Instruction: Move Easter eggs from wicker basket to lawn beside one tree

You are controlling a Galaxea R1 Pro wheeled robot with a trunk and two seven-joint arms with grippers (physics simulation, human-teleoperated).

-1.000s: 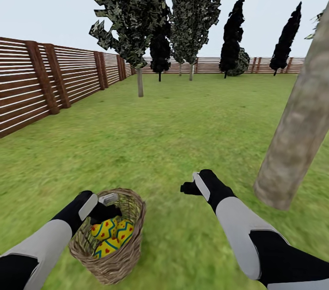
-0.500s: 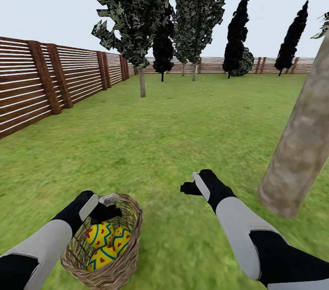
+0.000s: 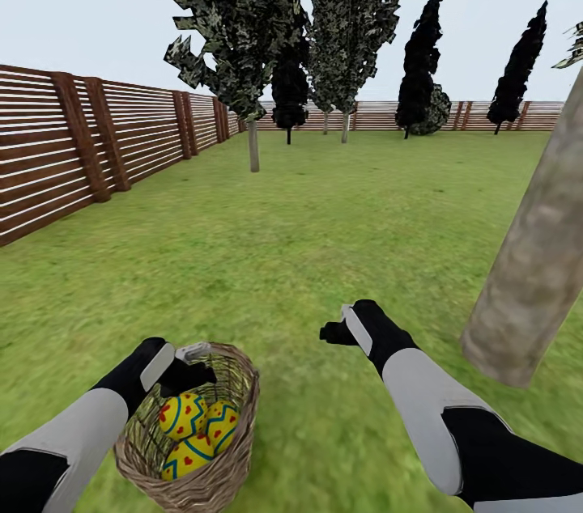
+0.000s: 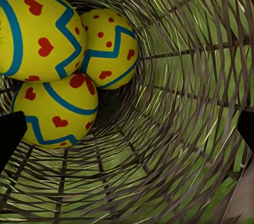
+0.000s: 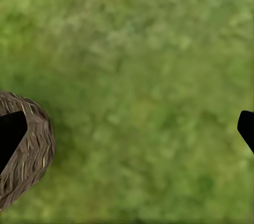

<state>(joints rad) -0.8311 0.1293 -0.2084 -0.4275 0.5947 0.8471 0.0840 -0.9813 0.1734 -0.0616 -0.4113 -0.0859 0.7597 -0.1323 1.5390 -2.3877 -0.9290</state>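
The wicker basket [image 3: 240, 448] sits tilted at the lower left of the head view, with three yellow Easter eggs [image 3: 185, 414] inside. My left gripper [image 3: 183, 359] reaches over its left rim and is open, and its fingers touch no egg. In the left wrist view the eggs [image 4: 55, 110] lie packed at the basket's woven bottom [image 4: 185, 102], and the gripper [image 4: 127, 131] has its jaws wide apart. My right gripper [image 3: 340, 327] hovers open over bare lawn [image 3: 308, 230]. The thick grey-brown tree [image 3: 534, 254] stands just to its right.
A brown slat fence [image 3: 73, 149] runs along the left and the far back. A thin-trunked leafy tree [image 3: 253, 145] and several dark cypress-like trees [image 3: 421, 60] stand far ahead. The right wrist view catches the basket's side [image 5: 26, 150] over the grass.
The whole view has shifted a little, so the trunk sits further right. The basket stayed at my left gripper, rocking slightly. Both arms hold the same pose.
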